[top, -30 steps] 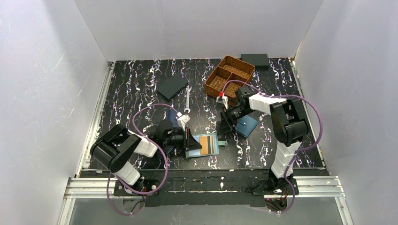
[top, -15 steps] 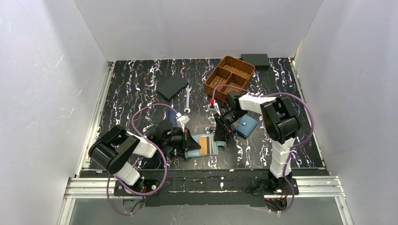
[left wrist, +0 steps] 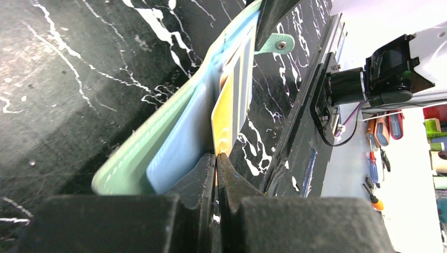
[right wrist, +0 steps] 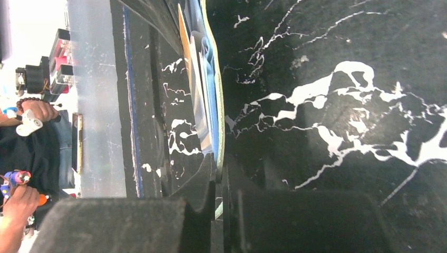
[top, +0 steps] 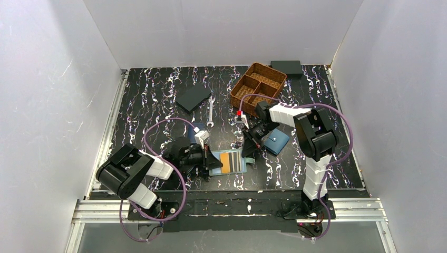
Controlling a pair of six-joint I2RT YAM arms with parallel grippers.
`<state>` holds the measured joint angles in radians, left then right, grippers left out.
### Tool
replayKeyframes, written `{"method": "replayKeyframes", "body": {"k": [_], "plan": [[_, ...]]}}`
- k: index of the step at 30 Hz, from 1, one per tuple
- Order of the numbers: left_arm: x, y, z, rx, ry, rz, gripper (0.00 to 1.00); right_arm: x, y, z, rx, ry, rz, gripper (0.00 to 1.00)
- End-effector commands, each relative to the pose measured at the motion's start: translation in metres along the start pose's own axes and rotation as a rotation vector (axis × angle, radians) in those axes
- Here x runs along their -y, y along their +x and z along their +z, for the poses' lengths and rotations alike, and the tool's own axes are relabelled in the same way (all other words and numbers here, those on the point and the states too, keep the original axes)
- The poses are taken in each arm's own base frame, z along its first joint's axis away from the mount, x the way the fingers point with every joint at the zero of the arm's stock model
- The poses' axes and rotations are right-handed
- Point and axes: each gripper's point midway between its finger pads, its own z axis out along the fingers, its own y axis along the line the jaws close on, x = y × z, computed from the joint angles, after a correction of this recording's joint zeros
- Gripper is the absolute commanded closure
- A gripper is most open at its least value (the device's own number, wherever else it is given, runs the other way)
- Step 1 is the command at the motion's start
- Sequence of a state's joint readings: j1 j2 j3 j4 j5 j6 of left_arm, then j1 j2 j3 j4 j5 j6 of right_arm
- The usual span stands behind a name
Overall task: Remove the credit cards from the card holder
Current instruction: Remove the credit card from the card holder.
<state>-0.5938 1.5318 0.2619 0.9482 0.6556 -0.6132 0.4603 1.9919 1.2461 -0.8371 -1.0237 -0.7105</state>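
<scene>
The mint-green card holder lies open on the table, front centre. A tan-golden credit card and a dark one show in its slots. My left gripper is shut on the left end of the tan-golden card, its tips pinching the card beside the holder's green cover. My right gripper is shut on the holder's far right edge, with its tips clamped on that thin green rim. The snap tab hangs near the right fingers.
A wicker basket stands at the back right, a black box behind it. A wrench and a flat black square lie behind the left arm. A blue wallet lies right of the right gripper.
My right gripper has shut on the card holder's edge. The left gripper, still shut, has drawn slightly left with the tan-golden card.
</scene>
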Motion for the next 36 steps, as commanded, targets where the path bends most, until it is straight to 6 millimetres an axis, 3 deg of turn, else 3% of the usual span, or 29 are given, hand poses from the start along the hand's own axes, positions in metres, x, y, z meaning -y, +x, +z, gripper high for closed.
{"method": "replayKeyframes", "body": {"k": [1, 8, 15, 20, 28, 36], "plan": [[-0.003, -0.001, -0.005, 0.011, -0.006, 0.008, 1.00, 0.004, -0.005, -0.008, 0.004, 0.025, -0.010, 0.99], [-0.009, -0.002, -0.012, 0.021, -0.028, -0.023, 1.00, 0.010, -0.003, -0.011, -0.007, 0.049, -0.002, 0.99], [-0.001, -0.018, -0.022, 0.079, -0.030, -0.044, 1.00, 0.036, 0.002, -0.024, -0.043, 0.222, 0.004, 0.98], [0.015, -0.035, -0.028, 0.123, -0.006, -0.028, 1.00, 0.031, -0.002, -0.033, -0.051, 0.261, -0.035, 0.64], [0.038, -0.058, -0.034, 0.174, 0.040, -0.008, 1.00, 0.016, -0.018, -0.059, -0.025, 0.383, -0.189, 0.32], [0.067, -0.083, -0.029, 0.186, 0.120, 0.003, 1.00, -0.058, -0.037, -0.039, 0.153, 0.026, -0.259, 0.16]]}}
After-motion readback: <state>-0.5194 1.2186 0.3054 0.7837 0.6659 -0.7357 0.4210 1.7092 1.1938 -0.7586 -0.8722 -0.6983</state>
